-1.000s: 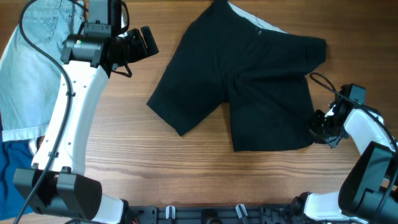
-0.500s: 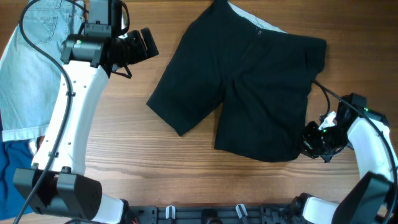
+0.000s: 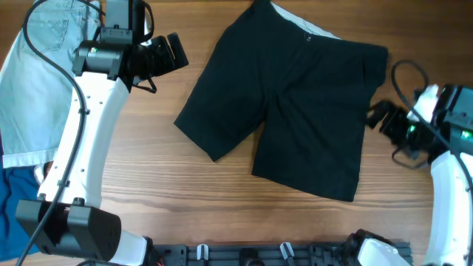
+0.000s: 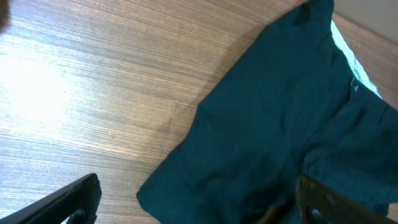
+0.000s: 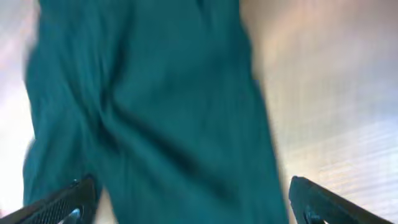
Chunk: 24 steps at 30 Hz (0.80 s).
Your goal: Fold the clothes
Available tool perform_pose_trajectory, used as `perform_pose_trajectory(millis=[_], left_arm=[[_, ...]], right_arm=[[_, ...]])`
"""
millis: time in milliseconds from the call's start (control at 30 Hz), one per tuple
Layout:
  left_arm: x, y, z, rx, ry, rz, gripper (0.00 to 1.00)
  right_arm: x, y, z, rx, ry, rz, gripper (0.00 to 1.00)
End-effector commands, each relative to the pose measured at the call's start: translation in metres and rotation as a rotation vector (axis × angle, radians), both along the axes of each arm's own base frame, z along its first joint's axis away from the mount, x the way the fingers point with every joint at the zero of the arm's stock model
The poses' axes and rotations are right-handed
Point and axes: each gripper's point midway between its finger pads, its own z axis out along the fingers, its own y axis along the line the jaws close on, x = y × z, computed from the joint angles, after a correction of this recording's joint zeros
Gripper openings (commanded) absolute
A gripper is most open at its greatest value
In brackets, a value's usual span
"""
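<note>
The clothes (image 3: 295,103), a pair of black shorts, lie spread flat mid-table with the pale waistband lining at the far edge. One leg points to the lower left and the other toward the front. My left gripper (image 3: 174,50) hangs open above bare wood, left of the shorts. In the left wrist view the clothes (image 4: 280,124) fill the right half, and the left gripper (image 4: 199,205) holds nothing. My right gripper (image 3: 378,117) stands open just right of the front leg's edge. Its blurred wrist view shows the clothes (image 5: 155,93) below the empty right gripper (image 5: 189,208).
Light-blue denim shorts (image 3: 33,81) lie at the far left under the left arm. A bright blue garment (image 3: 13,203) lies at the front left. A black rail (image 3: 281,253) runs along the table's front edge. Bare wood (image 3: 148,170) shows in front of the shorts.
My right gripper has opened and let go of the front leg's hem, then pulled back and up to the right. The leg now lies slanted toward the front. The left arm has not moved.
</note>
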Motion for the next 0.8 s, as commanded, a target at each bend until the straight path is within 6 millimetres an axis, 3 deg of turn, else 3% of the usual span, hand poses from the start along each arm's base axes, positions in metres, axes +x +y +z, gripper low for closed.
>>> perform_pose_trajectory(millis=[0,200,333,567,667,733,767], left_arm=[[0.003,0.002,-0.001,0.001,-0.003,0.007,1.00],[0.009,0.001,0.001,-0.003,-0.024,0.008,1.00],[0.010,0.001,-0.006,-0.001,-0.009,0.007,1.00],[0.015,0.000,-0.023,0.002,0.035,0.010,1.00],[0.016,-0.002,-0.031,-0.007,0.055,0.013,1.00],[0.016,-0.004,-0.035,-0.020,0.069,0.019,1.00],[0.016,-0.005,-0.036,-0.025,0.071,0.016,1.00]], right_arm=[[0.054,-0.027,-0.013,-0.054,-0.039,0.006,0.99],[0.159,-0.062,-0.053,-0.109,-0.095,0.080,1.00],[0.204,-0.066,-0.081,-0.132,-0.172,0.088,1.00],[0.236,-0.060,-0.134,-0.116,-0.216,0.074,1.00],[0.241,-0.059,-0.144,-0.100,-0.220,0.048,0.99],[0.243,-0.059,-0.150,-0.079,-0.220,0.022,0.84],[0.244,-0.059,-0.151,-0.077,-0.222,0.020,0.51]])
